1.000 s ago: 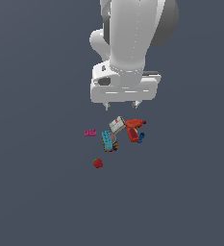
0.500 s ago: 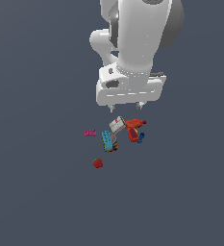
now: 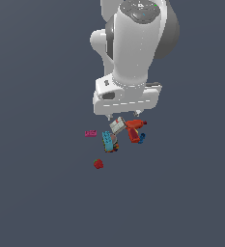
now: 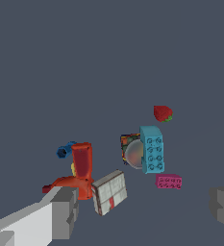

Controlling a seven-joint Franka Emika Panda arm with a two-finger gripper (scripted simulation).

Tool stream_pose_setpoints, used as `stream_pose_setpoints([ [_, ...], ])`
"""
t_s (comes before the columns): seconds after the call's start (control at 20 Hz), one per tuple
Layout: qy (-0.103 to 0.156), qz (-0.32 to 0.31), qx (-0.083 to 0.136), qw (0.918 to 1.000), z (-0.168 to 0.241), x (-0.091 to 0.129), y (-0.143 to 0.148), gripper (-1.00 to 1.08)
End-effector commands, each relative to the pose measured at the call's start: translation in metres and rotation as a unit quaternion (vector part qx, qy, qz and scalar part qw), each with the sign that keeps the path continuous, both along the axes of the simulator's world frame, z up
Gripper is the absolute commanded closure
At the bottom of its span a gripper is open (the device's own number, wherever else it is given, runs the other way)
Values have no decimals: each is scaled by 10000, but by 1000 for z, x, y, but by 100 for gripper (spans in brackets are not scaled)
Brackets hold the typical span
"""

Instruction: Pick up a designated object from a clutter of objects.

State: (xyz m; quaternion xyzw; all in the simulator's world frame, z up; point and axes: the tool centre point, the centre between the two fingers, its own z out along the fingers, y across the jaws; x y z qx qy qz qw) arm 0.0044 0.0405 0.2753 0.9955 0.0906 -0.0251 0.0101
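Note:
The designated object, a tiny dark-red strawberry lump (image 3: 98, 164) (image 4: 162, 113), lies alone on the floor, apart from the clutter of objects. That clutter holds a teal box (image 3: 107, 141) (image 4: 152, 149), a grey-white box (image 3: 117, 125) (image 4: 109, 192), an orange-red drill shape (image 3: 133, 129) (image 4: 80, 170), a blue piece (image 3: 141, 139) (image 4: 64, 151) and a pink block (image 3: 90, 133) (image 4: 168, 181). My gripper (image 3: 124, 116) (image 4: 142, 209) hangs open and empty just above the grey-white box and drill. The strawberry sits toward the exterior view's left and nearer the camera.
A round multicoloured item (image 4: 132, 151) leans against the teal box. All things rest on a plain dark grey floor (image 3: 46, 202). The arm's white body (image 3: 133, 53) fills the upper middle of the exterior view.
The gripper has come down toward the clutter. No object has moved.

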Motion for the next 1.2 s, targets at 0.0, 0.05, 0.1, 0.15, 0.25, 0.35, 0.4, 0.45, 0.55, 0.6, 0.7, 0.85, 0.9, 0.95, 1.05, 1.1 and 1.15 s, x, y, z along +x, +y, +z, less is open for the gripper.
stream_pose_setpoints([
  [0.0,-10,49,18,10000,-12,8,-6,-92],
  [0.05,-16,73,27,10000,-18,12,-9,-92],
  [0.1,-23,100,36,9999,-24,16,-12,-92],
  [0.15,-31,128,46,9999,-31,20,-16,-92],
  [0.25,-49,189,65,9998,-46,29,-23,-92],
  [0.35,-70,258,84,9996,-64,38,-33,-92],
  [0.4,-82,294,93,9995,-74,43,-38,-92],
  [0.45,-94,331,102,9994,-84,47,-43,-92],
  [0.55,-118,404,116,9990,-104,55,-54,-92],
  [0.6,-129,438,122,9989,-113,58,-59,-92],
  [0.7,-151,502,130,9985,-132,64,-69,-92],
  [0.85,-178,582,138,9980,-155,70,-81,-92],
  [0.9,-186,605,139,9979,-162,71,-85,-92],
  [0.95,-193,627,140,9977,-169,72,-88,-92],
  [1.05,-206,664,141,9975,-180,74,-94,-92],
  [1.1,-211,680,141,9974,-184,75,-97,-92],
  [1.15,-216,694,141,9973,-189,75,-99,-92],
])
